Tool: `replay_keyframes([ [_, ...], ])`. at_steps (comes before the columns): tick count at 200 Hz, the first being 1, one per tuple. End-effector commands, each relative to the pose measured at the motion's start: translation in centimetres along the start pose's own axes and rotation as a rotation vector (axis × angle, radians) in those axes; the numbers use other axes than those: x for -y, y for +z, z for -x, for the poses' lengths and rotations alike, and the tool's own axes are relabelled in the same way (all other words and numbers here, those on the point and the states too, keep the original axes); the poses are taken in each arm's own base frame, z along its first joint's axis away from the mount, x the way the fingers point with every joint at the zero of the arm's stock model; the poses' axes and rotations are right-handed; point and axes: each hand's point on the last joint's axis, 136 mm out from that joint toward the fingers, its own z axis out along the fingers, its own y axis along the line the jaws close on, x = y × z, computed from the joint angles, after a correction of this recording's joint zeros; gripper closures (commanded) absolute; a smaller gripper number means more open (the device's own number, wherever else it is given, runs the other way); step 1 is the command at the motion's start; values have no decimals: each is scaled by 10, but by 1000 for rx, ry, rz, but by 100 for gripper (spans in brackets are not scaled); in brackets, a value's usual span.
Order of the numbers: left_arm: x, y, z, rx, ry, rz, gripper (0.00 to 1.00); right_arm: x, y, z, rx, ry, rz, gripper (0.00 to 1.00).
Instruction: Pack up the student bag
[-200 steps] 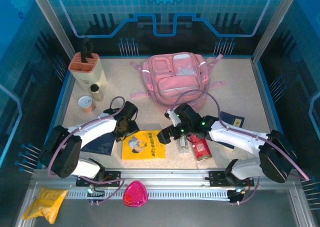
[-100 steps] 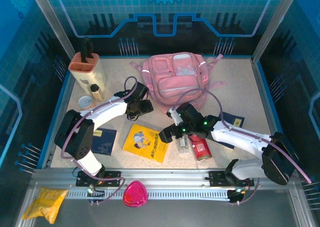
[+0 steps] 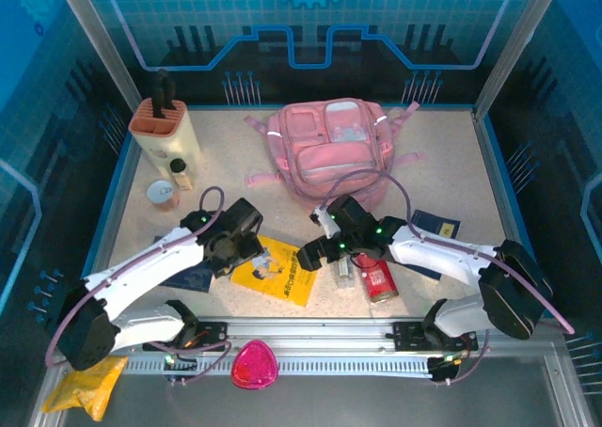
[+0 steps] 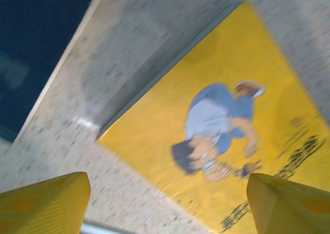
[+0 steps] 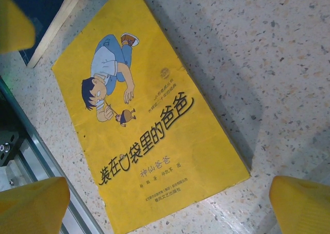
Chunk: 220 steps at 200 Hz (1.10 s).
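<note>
Student bag (image 3: 329, 150) lay flat at the far centre of the table (image 3: 470, 164), beyond both grippers. Yellow book (image 3: 275, 269) sat between them, long axis slanting near-right. Left gripper (image 3: 238, 245) and right gripper (image 3: 313, 256) hung at its ends, jaws apart, empty. Judged the right arm nearer the bag.

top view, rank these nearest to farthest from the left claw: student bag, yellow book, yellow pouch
1. yellow book, right beside the left claw, slightly to its right and nearer the front
2. student bag, at the back, middle of the table
3. yellow pouch, below the front rail, far left corner
</note>
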Motion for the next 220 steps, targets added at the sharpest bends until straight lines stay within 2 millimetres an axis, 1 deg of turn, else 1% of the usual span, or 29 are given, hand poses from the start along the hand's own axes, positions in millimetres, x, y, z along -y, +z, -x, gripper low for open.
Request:
replay_keyframes([
  [1,-33,-5,-19,-2,-119,88,20,-5,6,-7,-16,-9,22,0],
  [20,-32,-1,-32,-5,-160,48,20,-6,8,-8,-21,-13,26,0],
  [44,-26,11,-44,-21,-192,16,20,-3,9,-8,-22,-1,9,0],
  [56,-28,14,-47,-1,-211,32,19,-4,9,-8,-23,-1,12,0],
  [87,-23,29,-53,-10,-262,-3,19,0,11,-9,-21,15,-5,0],
  [107,-26,36,-56,-13,-293,-4,19,3,13,-10,-40,25,-25,0],
  [134,-4,48,-57,-30,-310,-112,20,6,18,-11,-47,46,-34,0],
  [157,14,54,-53,-15,-293,-180,24,5,22,-10,-64,63,-30,0],
  [172,21,59,-53,-18,-289,-191,26,8,23,-10,-87,94,-54,1],
  [193,28,64,-49,-18,-277,-203,28,8,27,-12,-116,123,-63,6],
  [208,34,67,-44,-16,-270,-233,29,13,30,-19,-147,137,-80,10],
  [209,35,67,-44,-17,-267,-236,29,11,29,-13,-137,134,-76,10],
  [212,36,67,-43,-17,-266,-244,29,9,28,-8,-130,132,-74,12],
  [220,42,67,-38,-13,-250,-267,30,9,29,-7,-137,133,-80,15],
])
